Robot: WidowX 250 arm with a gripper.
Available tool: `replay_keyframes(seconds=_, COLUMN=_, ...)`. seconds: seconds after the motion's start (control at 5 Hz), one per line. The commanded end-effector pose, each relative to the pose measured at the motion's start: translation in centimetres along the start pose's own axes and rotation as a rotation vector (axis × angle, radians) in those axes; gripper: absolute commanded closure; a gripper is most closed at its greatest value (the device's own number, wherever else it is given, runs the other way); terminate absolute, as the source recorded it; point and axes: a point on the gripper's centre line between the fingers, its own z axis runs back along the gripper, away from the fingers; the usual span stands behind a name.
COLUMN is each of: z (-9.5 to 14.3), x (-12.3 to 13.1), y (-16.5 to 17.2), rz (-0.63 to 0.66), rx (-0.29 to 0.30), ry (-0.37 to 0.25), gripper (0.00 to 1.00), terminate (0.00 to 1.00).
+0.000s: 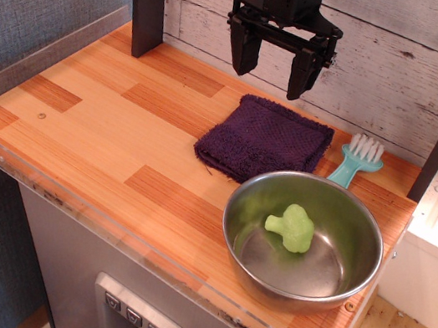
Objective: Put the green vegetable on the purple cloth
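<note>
Green vegetable lying inside steel bowl at the desk's front right corner; purple cloth just beside the bowl, toward the back edge; gripper above the cloth, jaws apart, empty.

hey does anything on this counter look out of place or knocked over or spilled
Nothing spilled or damaged. The green vegetable lies on its side inside the steel bowl, not on the purple cloth. The teal brush is partly hidden behind the bowl.
</note>
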Motion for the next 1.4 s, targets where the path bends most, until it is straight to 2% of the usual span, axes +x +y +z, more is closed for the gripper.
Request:
replay_keyframes(seconds=0.0, z=0.0, x=0.0, y=0.0, rz=0.0, rx=0.0, ry=0.0, gripper=0.0, terminate=0.0)
replay_keyframes(seconds=0.2, z=0.7, x=-0.5, y=-1.5, rz=-0.044, rx=0.04, ry=-0.009, gripper=0.0, terminate=0.0)
replay_keyframes(seconds=0.4, z=3.0, x=-2.2, y=-4.3, rz=-0.138, rx=0.121, ry=-0.08, gripper=0.0, terminate=0.0)
replay_keyframes(seconds=0.6, z=4.1, x=-4.7, y=-7.3, rz=-0.227, rx=0.166, ry=-0.123, gripper=0.0, terminate=0.0)
replay_keyframes(seconds=0.8, z=3.3, x=-6.4, y=-8.9, rz=-0.276, rx=0.131, ry=-0.104, gripper=0.0, terminate=0.0)
replay_keyframes(seconds=1.2, z=-1.0, x=-8.5, y=-9.1, rz=-0.275, rx=0.001, ry=0.007, gripper=0.0, terminate=0.0)
